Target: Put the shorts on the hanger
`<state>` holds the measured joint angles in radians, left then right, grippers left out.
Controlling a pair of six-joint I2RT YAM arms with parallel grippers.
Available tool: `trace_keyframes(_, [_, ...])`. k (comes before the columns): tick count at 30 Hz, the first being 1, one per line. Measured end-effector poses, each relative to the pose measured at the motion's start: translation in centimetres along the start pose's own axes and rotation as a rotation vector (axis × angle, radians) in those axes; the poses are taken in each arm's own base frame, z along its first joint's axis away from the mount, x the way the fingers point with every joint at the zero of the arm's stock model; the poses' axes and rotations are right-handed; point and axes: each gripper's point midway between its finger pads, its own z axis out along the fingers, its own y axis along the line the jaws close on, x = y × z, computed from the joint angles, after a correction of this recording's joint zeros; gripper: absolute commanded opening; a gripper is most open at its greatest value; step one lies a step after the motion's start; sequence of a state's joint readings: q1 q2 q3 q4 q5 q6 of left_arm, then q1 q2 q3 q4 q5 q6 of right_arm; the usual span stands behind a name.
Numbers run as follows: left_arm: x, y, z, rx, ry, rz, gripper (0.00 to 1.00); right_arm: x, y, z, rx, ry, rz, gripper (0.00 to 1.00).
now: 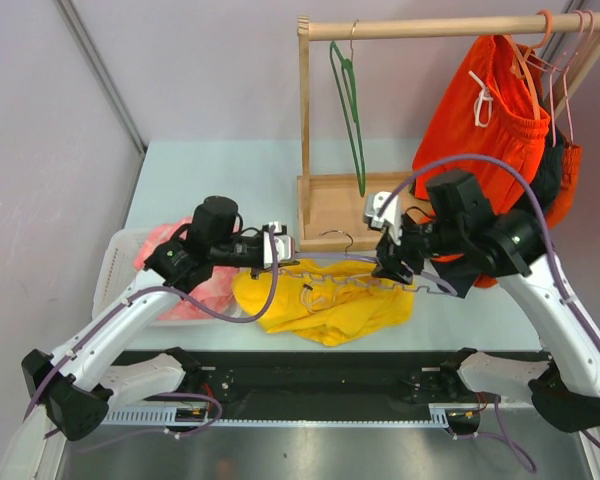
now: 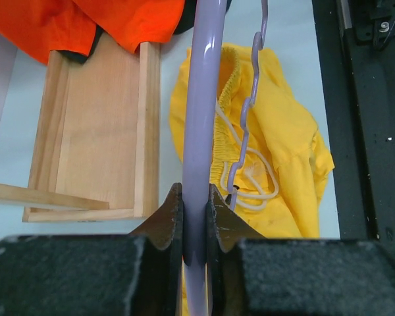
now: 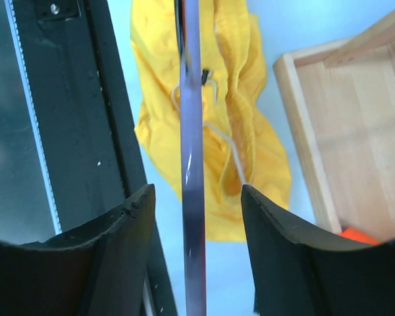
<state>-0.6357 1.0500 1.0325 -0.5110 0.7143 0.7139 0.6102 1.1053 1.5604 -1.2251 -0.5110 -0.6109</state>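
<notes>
The yellow shorts lie crumpled on the table in front of the rack, their white drawstring showing in the left wrist view. The lilac hanger is held well above them, its silver hook pointing back. My left gripper is shut on the hanger's left end; in its wrist view the jaws pinch the lilac bar. My right gripper is open around the hanger's right end. In its wrist view the bar runs between the fingers with gaps on both sides, above the shorts.
A wooden rack stands behind, its base tray lower than the hook. A dark green hanger and orange-red shorts hang from its rail. A white basket with pink cloth sits at the left. A black rail runs along the near edge.
</notes>
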Motion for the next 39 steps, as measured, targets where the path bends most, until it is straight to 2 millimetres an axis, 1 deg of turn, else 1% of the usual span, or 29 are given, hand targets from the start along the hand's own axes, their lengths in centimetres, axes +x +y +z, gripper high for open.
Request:
trace_keyframes(2, [0.1, 0.1, 0.0, -0.007, 0.006, -0.017, 0.0, -0.7, -0.6, 1.3, -0.014, -0.003, -0.006, 0.52])
trace_keyframes(4, [0.1, 0.1, 0.0, -0.012, 0.009, -0.027, 0.0, -1.0, -0.8, 2.6, -0.033, 0.004, -0.008, 0.48])
trace_keyframes(5, [0.1, 0.1, 0.0, -0.015, 0.011, -0.028, 0.0, -1.2, -0.9, 3.2, -0.041, 0.004, -0.012, 0.43])
trace_keyframes(7, [0.1, 0.2, 0.1, -0.022, 0.015, -0.027, 0.0, -1.7, -1.0, 4.1, -0.054, 0.0, -0.018, 0.3])
trace_keyframes(8, [0.1, 0.2, 0.1, -0.025, 0.017, -0.027, 0.0, -1.8, -0.9, 4.3, -0.058, -0.003, -0.02, 0.14])
trace_keyframes(9, [0.2, 0.3, 0.1, -0.028, 0.02, -0.031, 0.09, -2.1, -0.8, 4.7, -0.066, -0.007, -0.025, 0.06])
trace_keyframes(10, [0.2, 0.3, 0.1, -0.033, 0.025, -0.033, 0.17, -2.2, -0.7, 4.9, -0.072, -0.009, -0.032, 0.0])
trace_keyframes(11, [0.3, 0.3, 0.0, -0.034, 0.029, -0.036, 0.25, -2.2, -0.8, 4.9, -0.066, -0.007, -0.034, 0.0])
trace_keyframes(12, [0.3, 0.3, 0.0, -0.037, 0.03, -0.037, 0.37, -2.2, -0.8, 4.9, -0.067, -0.006, -0.041, 0.0])
trace_keyframes(13, [0.2, 0.4, -0.1, -0.044, 0.028, -0.041, 0.42, -2.2, -0.7, 4.9, -0.068, -0.007, -0.045, 0.0])
trace_keyframes(16, [-0.1, 0.8, -0.8, -0.068, 0.013, -0.075, 0.51, -2.0, -0.7, 4.5, -0.056, -0.006, -0.064, 0.0])
trace_keyframes(18, [0.3, 1.6, -1.8, -0.098, 0.005, -0.122, 0.55, -1.4, -0.6, 3.7, -0.033, -0.007, -0.073, 0.0])
trace_keyframes(20, [1.2, 2.8, -3.0, -0.14, 0.015, -0.172, 0.59, -1.2, -1.0, 2.3, 0.013, -0.015, -0.074, 0.0])
trace_keyframes(22, [2.3, 3.8, -3.9, -0.173, 0.044, -0.211, 0.63, -0.4, -1.2, 0.8, 0.054, -0.014, -0.056, 0.0])
trace_keyframes(24, [3.3, 4.3, -4.3, -0.19, 0.076, -0.242, 0.66, 0.5, -1.1, -0.8, 0.091, -0.009, -0.036, 0.0])
trace_keyframes(26, [4.3, 3.9, -4.1, -0.167, 0.108, -0.26, 0.68, 1.2, -0.8, -1.5, 0.103, -0.001, -0.024, 0.0])
trace_keyframes(27, [4.7, 3.8, -4.0, -0.16, 0.118, -0.27, 0.69, 1.5, -0.7, -1.5, 0.099, 0.005, -0.02, 0.0])
trace_keyframes(28, [5.5, 3.5, -3.8, -0.146, 0.143, -0.284, 0.69, 1.9, -0.4, -1.5, 0.091, 0.017, -0.017, 0.0])
trace_keyframes(30, [6.5, 3.2, -3.5, -0.126, 0.175, -0.302, 0.7, 2.1, -0.4, -1.4, 0.085, 0.022, -0.017, 0.0])
trace_keyframes(33, [8.4, 2.4, -3.3, -0.083, 0.238, -0.321, 0.69, 2.6, -0.5, -0.6, 0.061, 0.042, -0.014, 0.0])
trace_keyframes(35, [9.2, 1.8, -3.3, -0.057, 0.266, -0.315, 0.67, 3.0, -0.8, 0.2, 0.041, 0.066, -0.007, 0.0])
trace_keyframes(38, [9.9, 1.2, -3.6, -0.041, 0.298, -0.294, 0.49, 3.3, -1.0, 1.0, 0.022, 0.081, -0.004, 0.0])
trace_keyframes(39, [10.1, 1.1, -3.6, -0.038, 0.305, -0.29, 0.39, 3.3, -1.1, 1.2, 0.018, 0.083, -0.005, 0.0])
